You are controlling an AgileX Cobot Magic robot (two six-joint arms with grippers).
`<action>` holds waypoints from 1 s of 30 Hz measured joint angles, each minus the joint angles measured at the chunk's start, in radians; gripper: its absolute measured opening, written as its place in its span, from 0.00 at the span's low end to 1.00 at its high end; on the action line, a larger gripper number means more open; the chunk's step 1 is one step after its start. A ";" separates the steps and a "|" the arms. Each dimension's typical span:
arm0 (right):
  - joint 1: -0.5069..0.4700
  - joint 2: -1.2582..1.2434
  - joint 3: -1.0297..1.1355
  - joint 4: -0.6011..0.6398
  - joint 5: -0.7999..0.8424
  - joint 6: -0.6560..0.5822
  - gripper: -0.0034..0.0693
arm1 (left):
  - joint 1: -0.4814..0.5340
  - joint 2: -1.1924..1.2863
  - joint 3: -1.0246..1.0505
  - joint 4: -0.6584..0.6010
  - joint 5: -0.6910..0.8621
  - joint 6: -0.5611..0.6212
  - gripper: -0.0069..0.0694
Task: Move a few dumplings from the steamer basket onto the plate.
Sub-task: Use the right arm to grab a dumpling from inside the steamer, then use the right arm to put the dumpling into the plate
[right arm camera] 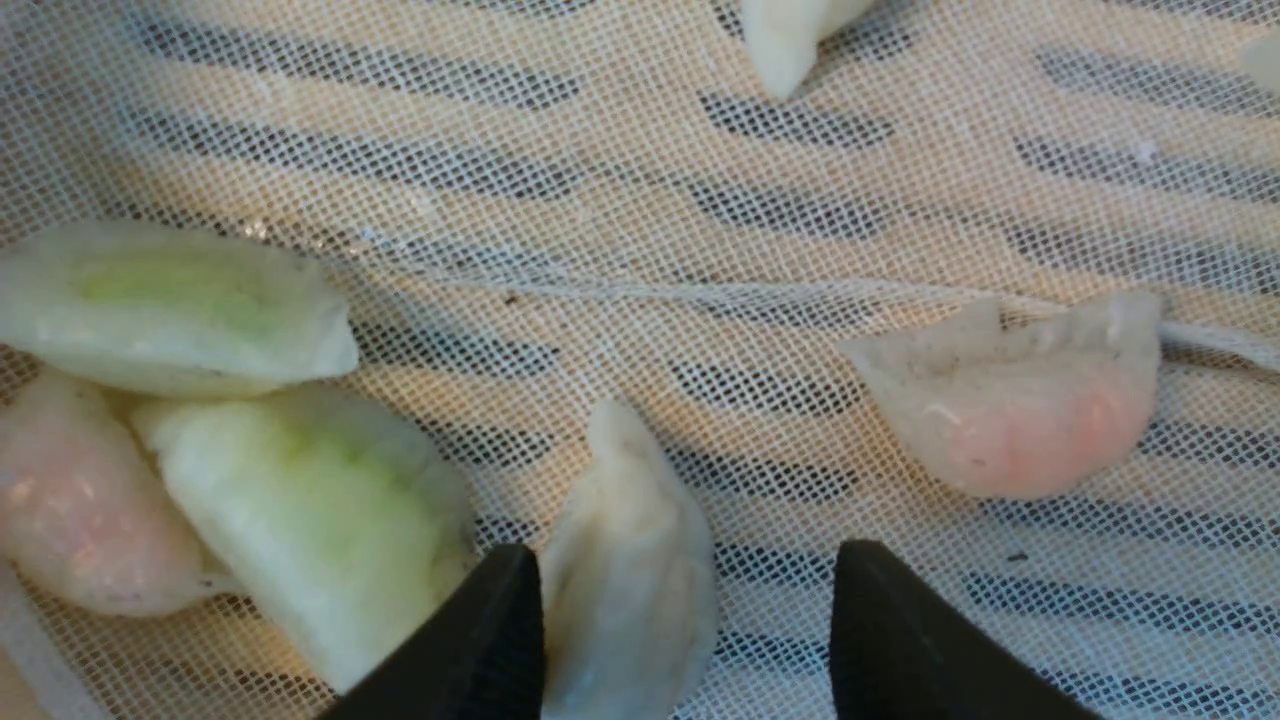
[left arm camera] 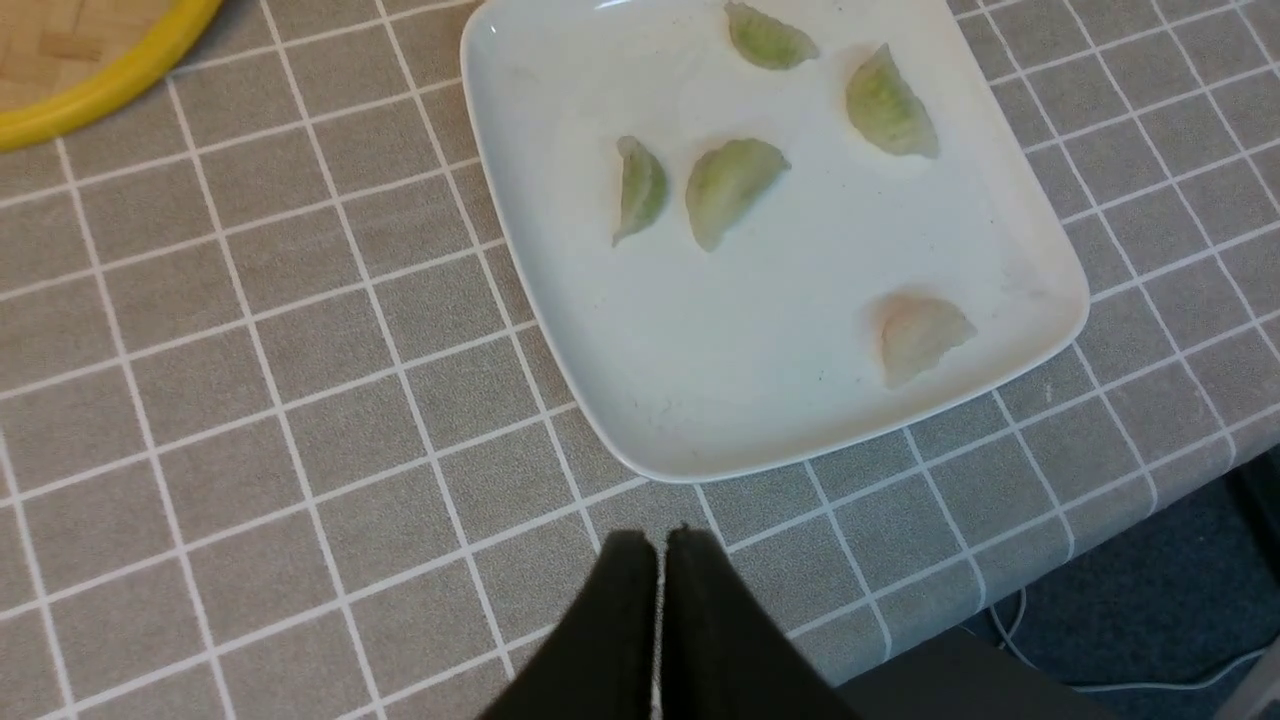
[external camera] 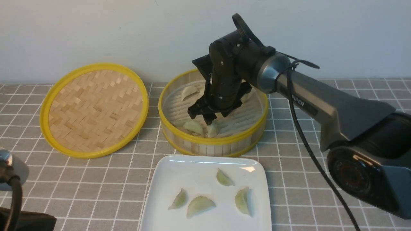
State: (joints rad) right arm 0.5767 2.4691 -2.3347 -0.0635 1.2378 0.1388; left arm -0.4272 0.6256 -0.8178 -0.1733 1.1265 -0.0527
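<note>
The steamer basket (external camera: 213, 141) stands behind the white plate (external camera: 167, 186). My right gripper (external camera: 210, 123) reaches down inside the basket, open; a cream dumpling (right arm camera: 630, 570) lies between its fingers, against one finger and apart from the other. Two green dumplings (right arm camera: 310, 500) and two pinkish ones (right arm camera: 1010, 410) lie nearby on the mesh floor. Several green dumplings (external camera: 199, 205) and one pinkish dumpling (left arm camera: 915, 335) rest on the plate (left arm camera: 560, 250). My left gripper (left arm camera: 658, 545) is shut and empty over the tablecloth, near the plate's corner.
The shallow woven basket lid (external camera: 94, 109) lies on the table to the left of the basket. A grey checked tablecloth (external camera: 96, 179) covers the table. The table's edge (left arm camera: 1150, 500) runs close to the plate.
</note>
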 joint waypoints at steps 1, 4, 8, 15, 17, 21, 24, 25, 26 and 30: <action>0.000 0.001 0.000 0.004 -0.001 0.000 0.55 | 0.000 0.000 0.000 0.000 0.000 0.000 0.08; -0.002 0.012 0.000 0.024 -0.001 0.000 0.55 | 0.000 0.000 0.000 0.000 0.000 0.000 0.08; -0.001 0.045 -0.002 0.047 -0.008 -0.001 0.55 | 0.000 0.000 0.000 0.000 -0.001 0.000 0.08; -0.012 0.036 0.002 0.072 -0.010 -0.049 0.43 | 0.000 0.000 0.000 0.000 -0.004 0.000 0.08; -0.018 0.006 0.030 0.097 -0.004 -0.063 0.43 | 0.000 0.000 0.000 0.000 -0.004 0.000 0.08; -0.017 -0.184 0.197 0.166 0.000 -0.082 0.43 | 0.000 0.000 0.000 0.000 -0.017 0.000 0.08; 0.002 -0.334 0.348 0.238 -0.001 -0.110 0.43 | 0.000 0.000 0.000 0.002 -0.052 0.000 0.08; 0.004 -0.353 0.359 0.243 -0.001 -0.113 0.43 | 0.000 0.000 0.000 0.003 -0.054 0.000 0.08; 0.031 -0.410 0.458 0.276 -0.001 -0.122 0.43 | 0.000 0.000 0.000 0.005 -0.071 0.000 0.08; 0.098 -0.446 0.618 0.296 0.000 -0.145 0.43 | 0.000 0.000 0.000 0.025 -0.090 0.000 0.08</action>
State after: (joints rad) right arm 0.6749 2.0234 -1.7171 0.2321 1.2374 -0.0066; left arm -0.4272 0.6256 -0.8178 -0.1484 1.0362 -0.0527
